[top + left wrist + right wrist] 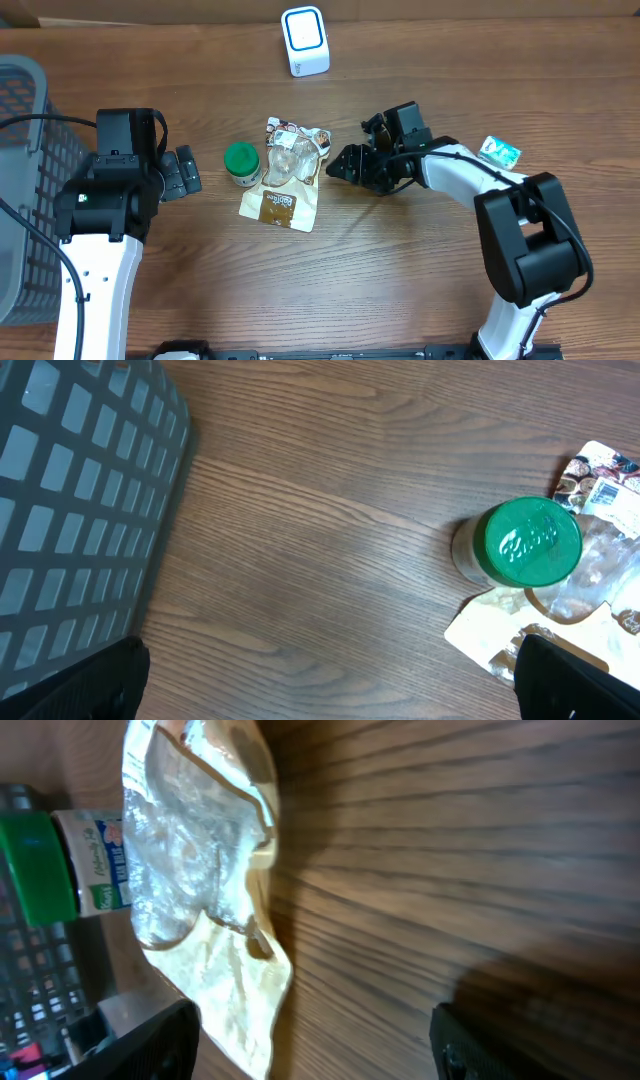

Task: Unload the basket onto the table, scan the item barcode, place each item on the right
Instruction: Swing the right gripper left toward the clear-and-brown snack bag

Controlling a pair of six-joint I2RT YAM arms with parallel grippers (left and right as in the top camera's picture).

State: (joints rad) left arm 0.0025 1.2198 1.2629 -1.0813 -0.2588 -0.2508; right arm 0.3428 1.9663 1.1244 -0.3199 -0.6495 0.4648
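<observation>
**Right tool open and empty, just beside the pouch**
Your pouch lies flat mid-table, just beside the green-lidded jar. It looks light, floppy and slick, so I'd pinch its sealed right edge. The left tool is wide open too, and the scanner sits far back.

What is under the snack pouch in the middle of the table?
Around the snack pouch the wooden table shows. Whatever lies beneath it is covered. The green-lidded jar stands at its left edge, not under it.
</observation>
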